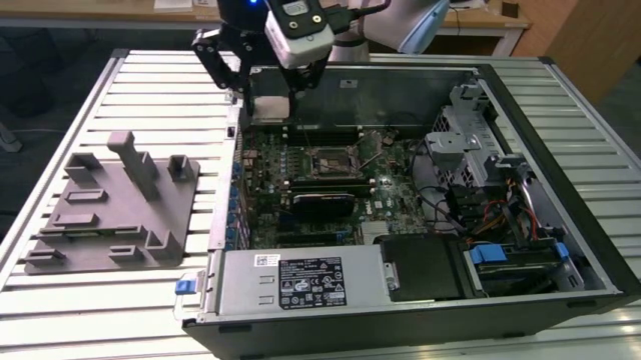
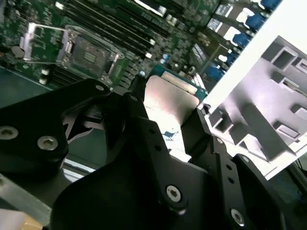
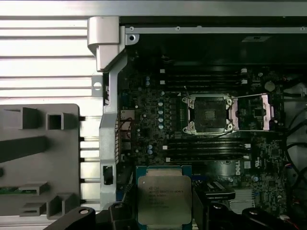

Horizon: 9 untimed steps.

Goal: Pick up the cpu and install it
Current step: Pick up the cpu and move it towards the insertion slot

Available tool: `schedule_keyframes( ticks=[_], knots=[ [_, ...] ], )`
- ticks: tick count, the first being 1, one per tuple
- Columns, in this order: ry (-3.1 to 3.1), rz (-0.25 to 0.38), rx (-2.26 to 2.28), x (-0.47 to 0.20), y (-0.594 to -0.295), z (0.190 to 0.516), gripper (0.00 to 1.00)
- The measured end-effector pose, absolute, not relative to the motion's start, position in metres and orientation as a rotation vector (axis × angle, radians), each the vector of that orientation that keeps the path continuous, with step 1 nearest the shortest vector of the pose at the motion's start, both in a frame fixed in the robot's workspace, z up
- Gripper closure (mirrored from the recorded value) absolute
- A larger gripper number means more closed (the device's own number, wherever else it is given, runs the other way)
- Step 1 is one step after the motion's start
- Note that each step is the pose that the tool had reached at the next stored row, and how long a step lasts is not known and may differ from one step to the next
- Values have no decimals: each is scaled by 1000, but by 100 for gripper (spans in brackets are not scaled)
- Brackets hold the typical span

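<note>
The cpu (image 3: 164, 194) is a small square chip with a silvery-grey top and a green rim. My gripper (image 3: 164, 213) is shut on it, one dark finger against each side edge. In the second wrist view the cpu (image 2: 169, 100) shows edge-on between the fingers of the gripper (image 2: 168, 110). In the exterior view the gripper (image 1: 270, 105) hangs over the case's far corner at the exterior view's left, above the motherboard (image 1: 311, 187). The socket (image 3: 207, 113) lies open with its load plate (image 3: 252, 112) flipped aside, some way from the chip.
The open computer case (image 1: 561, 150) holds memory slots, a power supply (image 1: 300, 281), drive cages and cables. A grey fixture tray (image 1: 110, 210) with upright posts sits beside it on the slatted table (image 1: 161, 90). The case's metal wall (image 3: 108, 120) runs between tray and board.
</note>
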State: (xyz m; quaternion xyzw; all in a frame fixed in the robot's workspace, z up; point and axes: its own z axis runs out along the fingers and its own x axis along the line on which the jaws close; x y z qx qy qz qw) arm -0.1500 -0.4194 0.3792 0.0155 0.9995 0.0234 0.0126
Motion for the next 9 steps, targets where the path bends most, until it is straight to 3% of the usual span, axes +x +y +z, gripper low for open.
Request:
schedule_keyframes(
  ticks=[9],
  knots=[
    [3115,73,48,-109,-419,379,45]
  ],
)
